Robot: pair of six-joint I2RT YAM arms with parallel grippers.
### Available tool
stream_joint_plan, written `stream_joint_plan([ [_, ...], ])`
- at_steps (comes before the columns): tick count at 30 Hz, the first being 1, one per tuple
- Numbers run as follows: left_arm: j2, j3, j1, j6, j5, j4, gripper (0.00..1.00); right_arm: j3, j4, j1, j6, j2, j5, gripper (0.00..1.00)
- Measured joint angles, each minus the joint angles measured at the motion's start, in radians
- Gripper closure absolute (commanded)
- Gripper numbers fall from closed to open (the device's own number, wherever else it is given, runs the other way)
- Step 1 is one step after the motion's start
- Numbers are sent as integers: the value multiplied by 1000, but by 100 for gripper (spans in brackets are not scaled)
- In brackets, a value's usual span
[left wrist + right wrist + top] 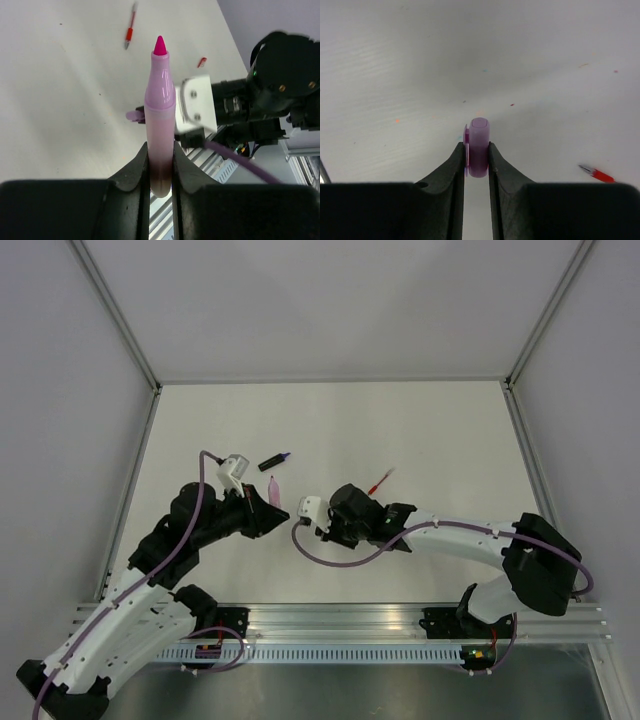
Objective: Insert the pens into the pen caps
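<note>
Pink pen (160, 120) stands clamped by its tail in the left pincer (160, 156), nib free. It looks light, stiff and glossy, so likely to swivel unless gripped firmly on the barrel. Just beyond, the right pincer (476, 150) is closed on the stubby cap (479, 142); its mouth, and whether it touches the counter (395, 75), I cannot make out. Farther off lie a red pen (129, 33) and a dark pen (274, 460).

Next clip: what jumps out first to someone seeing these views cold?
The pink pen, magenta tip bare, clamped in the left gripper near the middle of the table. Close beside it, the right gripper pinches a pale pink cap. A dark pen and a red pen lie loose beyond.
</note>
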Motion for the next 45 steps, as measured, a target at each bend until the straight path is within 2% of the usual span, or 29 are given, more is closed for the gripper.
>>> stream_joint_plan([
  [4,20,-85,0,0,110,141,98,99,-21,-69,124,2,66,100],
  [11,133,-177,-1,-2,280,357,98,294,-93,-216,327,35,88,100],
  [16,156,-190,-17,-1,389,506,98,344,-94,-274,442,24,91,100],
  [20,153,-190,-25,-1,453,589,98,344,-41,-295,525,-48,61,100],
  [25,143,-190,-24,-13,489,659,98,309,132,-297,628,-201,-12,100],
  [32,142,-198,-24,-83,554,810,98,89,510,-296,834,-400,-109,100],
  [38,140,-211,-24,-143,589,912,98,-60,769,-296,998,-417,-180,100],
  [45,132,-215,-24,-162,594,950,98,-98,979,-296,1122,-415,-224,100],
])
